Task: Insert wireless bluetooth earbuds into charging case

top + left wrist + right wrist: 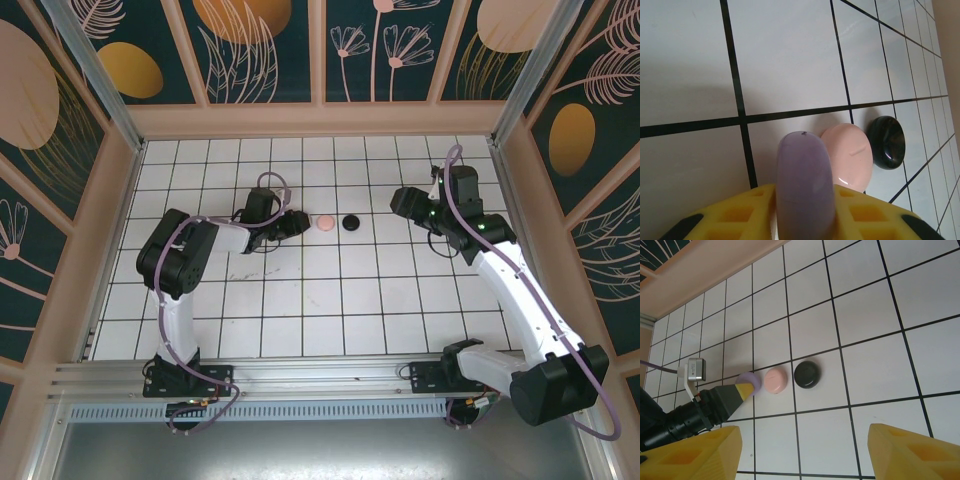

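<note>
Three closed round charging cases lie in a row on the white tiles: purple (pixel 750 380), pink (pixel 775 380) and black (pixel 807 373). My left gripper (pixel 805 192) has its yellow fingers (pixel 735 215) pressed against both sides of the purple case (pixel 805 180); the pink case (pixel 850 155) and black case (pixel 886 141) lie just beyond it. In the top view the left gripper (pixel 293 223) sits left of the pink case (pixel 325 222) and black case (pixel 350 222). My right gripper (pixel 802 440) hangs open and empty, well above and to the right of the row. The earbuds are hidden.
A wooden frame wall (pixel 320 120) closes the tiled table at the back and sides. The right arm (pixel 500 260) reaches in from the lower right. Bare tiles (pixel 340 300) stretch between the cases and the arm bases.
</note>
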Controlling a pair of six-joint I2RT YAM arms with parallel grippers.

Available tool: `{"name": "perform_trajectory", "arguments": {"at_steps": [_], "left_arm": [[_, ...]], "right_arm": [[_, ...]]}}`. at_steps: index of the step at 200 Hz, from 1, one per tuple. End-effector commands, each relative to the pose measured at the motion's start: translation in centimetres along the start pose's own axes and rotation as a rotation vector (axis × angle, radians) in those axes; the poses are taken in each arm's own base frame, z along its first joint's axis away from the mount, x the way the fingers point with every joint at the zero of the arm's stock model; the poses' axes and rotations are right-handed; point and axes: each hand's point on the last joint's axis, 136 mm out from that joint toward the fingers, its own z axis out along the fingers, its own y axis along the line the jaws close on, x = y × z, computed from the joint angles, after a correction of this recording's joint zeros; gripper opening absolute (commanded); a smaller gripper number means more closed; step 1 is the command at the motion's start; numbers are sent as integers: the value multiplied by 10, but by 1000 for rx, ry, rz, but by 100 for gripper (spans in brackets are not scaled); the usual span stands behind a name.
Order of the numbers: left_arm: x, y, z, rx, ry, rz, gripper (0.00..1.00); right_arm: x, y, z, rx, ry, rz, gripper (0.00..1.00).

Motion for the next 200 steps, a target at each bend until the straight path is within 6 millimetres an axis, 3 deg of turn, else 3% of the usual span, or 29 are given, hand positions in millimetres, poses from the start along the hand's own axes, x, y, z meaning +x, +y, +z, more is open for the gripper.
{"name": "perform_trajectory", "arguments": {"at_steps": [1, 42, 76, 114, 128, 146, 171, 200], "left_arm": [[7, 8, 4, -31, 36, 8, 34], [-1, 8, -5, -82, 4, 34, 40], [-30, 5, -29, -176, -71, 106, 50], [-75, -6, -78, -248, -196, 175, 59], [-88, -10, -95, -278, -234, 208, 60], [-111, -29, -129, -316, -325, 276, 63], [-128, -47, -163, -363, -418, 352, 68], [-139, -62, -199, -397, -526, 393, 76]], "right_arm": [[-9, 5, -8, -30, -40, 14, 68], [-10, 5, -10, -27, -41, 12, 68], [-12, 4, -14, -25, -50, 11, 69], [-16, 2, -22, -16, -70, 11, 74], [-21, 2, -27, -6, -89, 11, 80], [-32, 3, -36, 7, -126, -4, 87], [-54, 1, -53, 56, -206, -26, 89], [-78, -13, -63, 158, -317, -55, 99]]}}
